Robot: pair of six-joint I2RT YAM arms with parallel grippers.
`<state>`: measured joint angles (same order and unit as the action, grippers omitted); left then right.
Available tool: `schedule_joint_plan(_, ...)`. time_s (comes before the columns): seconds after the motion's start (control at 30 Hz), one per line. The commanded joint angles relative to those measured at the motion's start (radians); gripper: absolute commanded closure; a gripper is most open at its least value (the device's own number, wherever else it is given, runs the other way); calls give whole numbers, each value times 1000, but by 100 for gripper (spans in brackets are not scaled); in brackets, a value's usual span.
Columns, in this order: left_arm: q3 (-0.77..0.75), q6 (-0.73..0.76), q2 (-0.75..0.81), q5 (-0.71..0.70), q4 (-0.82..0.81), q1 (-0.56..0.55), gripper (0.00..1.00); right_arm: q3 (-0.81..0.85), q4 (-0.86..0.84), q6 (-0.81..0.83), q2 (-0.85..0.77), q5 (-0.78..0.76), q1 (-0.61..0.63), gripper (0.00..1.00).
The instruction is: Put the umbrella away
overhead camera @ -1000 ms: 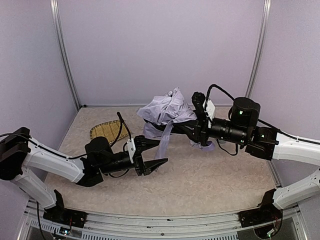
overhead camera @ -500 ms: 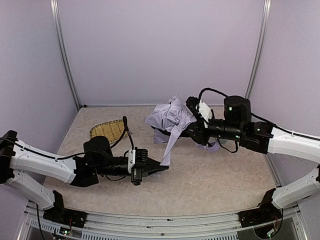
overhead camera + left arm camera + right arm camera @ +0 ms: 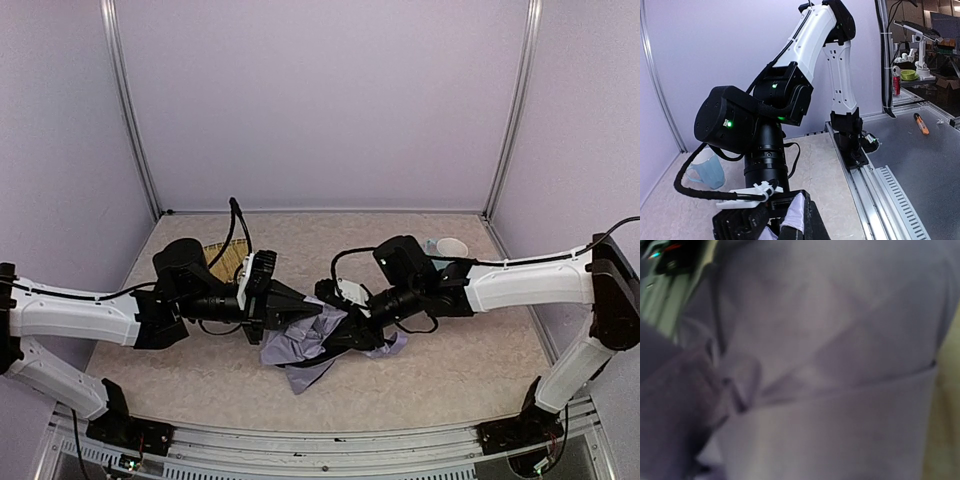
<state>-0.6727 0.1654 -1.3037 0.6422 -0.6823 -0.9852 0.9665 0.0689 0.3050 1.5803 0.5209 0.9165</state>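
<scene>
Left end effector is clenched on the umbrella fabric. Right end effector is buried in the canopy; its wrist view is blurred lavender cloth, grip unreadable.

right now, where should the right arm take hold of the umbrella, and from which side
Probably the bunched middle of the umbrella, where the folds pile thickest, coming from the right: the left fingers pinch its upper edge, and the loose flat flap toward the near edge offers nothing firm.
</scene>
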Motion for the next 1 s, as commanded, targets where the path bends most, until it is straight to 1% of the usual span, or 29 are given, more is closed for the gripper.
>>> schedule_joint_plan(0.0, -58, -23, 80, 21, -96, 35, 100, -12, 119, 34, 88, 18, 14, 65)
schedule_joint_plan(0.1, -29, -11, 108, 8, -73, 55, 100, -33, 82, 3, 98, -34, 15, 65)
schedule_joint_plan(0.17, -5, -3, 127, 5, -66, 59, 100, -52, 54, -19, 93, -88, 15, 68)
schedule_joint_plan(0.2, 1, 2, 133, 8, -52, 59, 100, -59, 37, -35, 90, -123, 13, 71)
schedule_joint_plan(0.27, 8, 21, 148, 17, -8, 56, 100, -60, 19, -68, 80, -183, -3, 82)
schedule_joint_plan(0.33, 17, 49, 164, 28, 65, 56, 100, -59, 11, -117, 49, -200, -33, 92)
schedule_joint_plan(0.43, 43, 144, 182, 15, 194, 58, 100, -77, -27, -171, -52, -191, -94, 98)
schedule_joint_plan(0.53, 71, 210, 153, -42, 284, 66, 100, -109, -82, -184, -191, -125, -143, 99)
schedule_joint_plan(0.6, 73, 227, 108, -83, 311, 71, 100, -130, -115, -162, -278, -61, -157, 97)
schedule_joint_plan(0.67, 70, 231, 57, -99, 315, 86, 100, -130, -108, -128, -341, 8, -157, 96)
schedule_joint_plan(0.83, 45, 236, -60, -106, 274, 144, 100, -100, -10, -41, -418, 209, -152, 92)
schedule_joint_plan(0.9, 18, 252, -114, -108, 261, 162, 100, -79, 29, -7, -434, 251, -132, 91)
schedule_joint_plan(0.97, -40, 299, -192, -100, 292, 166, 100, -56, 65, 36, -449, 260, -92, 90)
